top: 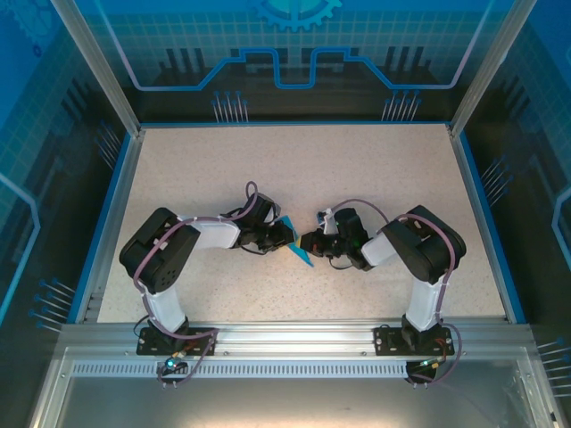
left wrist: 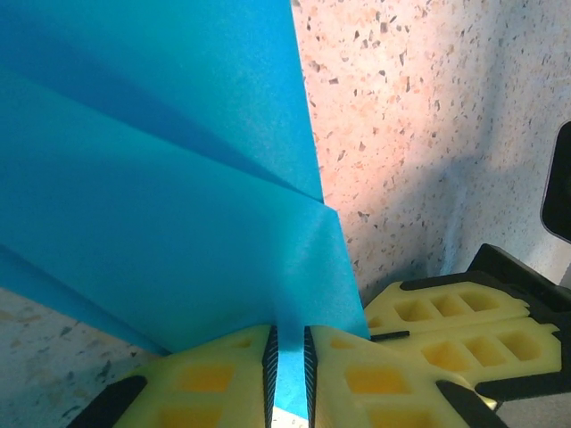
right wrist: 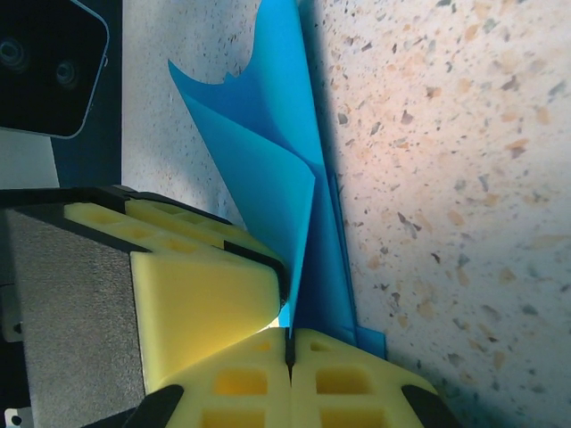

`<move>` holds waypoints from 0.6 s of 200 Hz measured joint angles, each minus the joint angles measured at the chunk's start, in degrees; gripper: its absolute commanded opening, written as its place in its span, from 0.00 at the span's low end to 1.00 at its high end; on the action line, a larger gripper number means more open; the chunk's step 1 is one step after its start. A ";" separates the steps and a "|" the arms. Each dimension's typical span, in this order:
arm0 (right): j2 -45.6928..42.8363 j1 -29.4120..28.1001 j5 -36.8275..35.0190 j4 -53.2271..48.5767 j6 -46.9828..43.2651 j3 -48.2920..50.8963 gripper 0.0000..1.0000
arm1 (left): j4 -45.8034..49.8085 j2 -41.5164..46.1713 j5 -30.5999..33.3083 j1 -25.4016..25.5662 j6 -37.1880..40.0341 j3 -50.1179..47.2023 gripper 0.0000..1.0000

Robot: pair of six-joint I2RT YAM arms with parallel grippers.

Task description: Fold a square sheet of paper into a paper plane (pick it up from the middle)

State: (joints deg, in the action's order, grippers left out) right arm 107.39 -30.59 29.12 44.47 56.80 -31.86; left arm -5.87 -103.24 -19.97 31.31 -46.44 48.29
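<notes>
- The left hand [left wrist: 287,370] has its jaws nearly closed. Only a narrow slit is left, and the folded sheet of paper [left wrist: 161,205] shows through it.
- From that slit the teal-blue sheet fans out toward 11 o'clock, with creases crossing it.
- The right hand [right wrist: 290,357] has its yellow pads pressed flat together, and the sheet's lower edge runs into their seam.
- In the right wrist view the sheet stands on edge, rising toward 12 o'clock.
- The hands meet tip to tip.
- From above, the left arm [top: 169,267] reaches in from 7 o'clock and the right arm [top: 428,259] from 5 o'clock, elbows bent outward.
- Both hands sit low over the middle of the speckled surface [top: 294,160], with the sheet between them.
</notes>
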 measured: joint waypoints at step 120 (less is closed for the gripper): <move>-10.03 1.03 -1.44 -20.63 -5.38 -4.61 0.21 | 0.42 -0.87 0.17 -0.02 -0.17 0.42 0.11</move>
State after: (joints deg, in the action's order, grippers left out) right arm 97.36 -29.56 27.68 23.83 51.42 -36.47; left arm -5.45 -104.12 -19.79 31.29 -46.61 48.71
